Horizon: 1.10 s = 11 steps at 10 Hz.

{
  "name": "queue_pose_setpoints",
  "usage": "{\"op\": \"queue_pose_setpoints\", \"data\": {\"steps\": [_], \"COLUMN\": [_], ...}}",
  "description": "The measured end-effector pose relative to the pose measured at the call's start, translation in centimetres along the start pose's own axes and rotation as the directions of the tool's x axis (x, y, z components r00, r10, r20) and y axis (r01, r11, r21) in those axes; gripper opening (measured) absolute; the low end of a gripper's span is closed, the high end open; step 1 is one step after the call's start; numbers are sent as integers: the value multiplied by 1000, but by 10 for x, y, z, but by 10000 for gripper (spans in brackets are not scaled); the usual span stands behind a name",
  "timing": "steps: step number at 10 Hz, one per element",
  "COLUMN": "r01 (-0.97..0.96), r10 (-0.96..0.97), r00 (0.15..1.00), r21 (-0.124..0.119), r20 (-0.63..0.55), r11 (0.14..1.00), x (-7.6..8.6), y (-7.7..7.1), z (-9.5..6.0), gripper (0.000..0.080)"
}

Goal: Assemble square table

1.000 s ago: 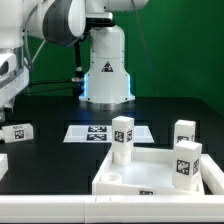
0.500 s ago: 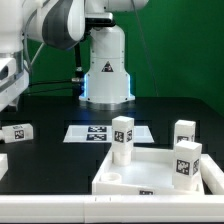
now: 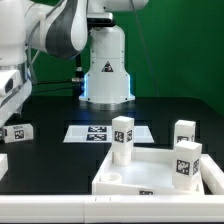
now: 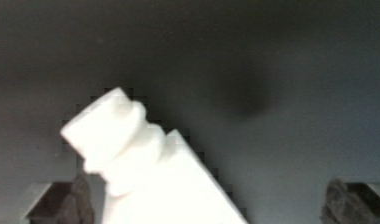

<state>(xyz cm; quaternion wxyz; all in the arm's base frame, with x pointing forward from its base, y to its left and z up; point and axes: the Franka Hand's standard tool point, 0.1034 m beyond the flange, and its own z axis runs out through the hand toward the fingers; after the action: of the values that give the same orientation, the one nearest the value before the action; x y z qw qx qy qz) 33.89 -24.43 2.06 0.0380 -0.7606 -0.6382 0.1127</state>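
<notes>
The white square tabletop (image 3: 128, 176) lies at the front right of the exterior view, with three white tagged legs standing at it: one (image 3: 122, 138) at its far-left corner and two (image 3: 185, 130) (image 3: 186, 162) on the right. Another leg (image 3: 17, 131) lies on its side on the black table at the far left. My gripper (image 3: 8, 105) hangs just above that lying leg. In the wrist view, the gripper (image 4: 212, 205) is open. The white leg (image 4: 142, 150) lies between the dark fingertips (image 4: 62, 202), close to one and well apart from the other.
The marker board (image 3: 105, 131) lies flat mid-table, behind the tabletop. The robot's white base (image 3: 106, 65) stands at the back. A small white piece (image 3: 2, 165) shows at the left edge of the exterior view.
The arm has come down a little and the hand has shifted slightly over the lying leg. That leg and the three upright ones have stayed put.
</notes>
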Motion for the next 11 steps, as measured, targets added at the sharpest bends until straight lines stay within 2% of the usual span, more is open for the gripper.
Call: {"op": "queue_pose_setpoints", "data": {"steps": [3,4,5,7,11], "r01": [-2,-4,-4,-7,-9], "r10": [2,4,4,7,9], "r00": [1000,1000,1000,1000,1000], "r21": [1,3,3,0,-1], "r20": [-4,-4,-4,-4,-4], "r11": [1000,1000,1000,1000,1000], "x": [-11,-11,-11,-12,-13], "y": [3,3,2,3,3], "z": [1,1,1,0,0], "gripper": [649,561,561,281,281]}}
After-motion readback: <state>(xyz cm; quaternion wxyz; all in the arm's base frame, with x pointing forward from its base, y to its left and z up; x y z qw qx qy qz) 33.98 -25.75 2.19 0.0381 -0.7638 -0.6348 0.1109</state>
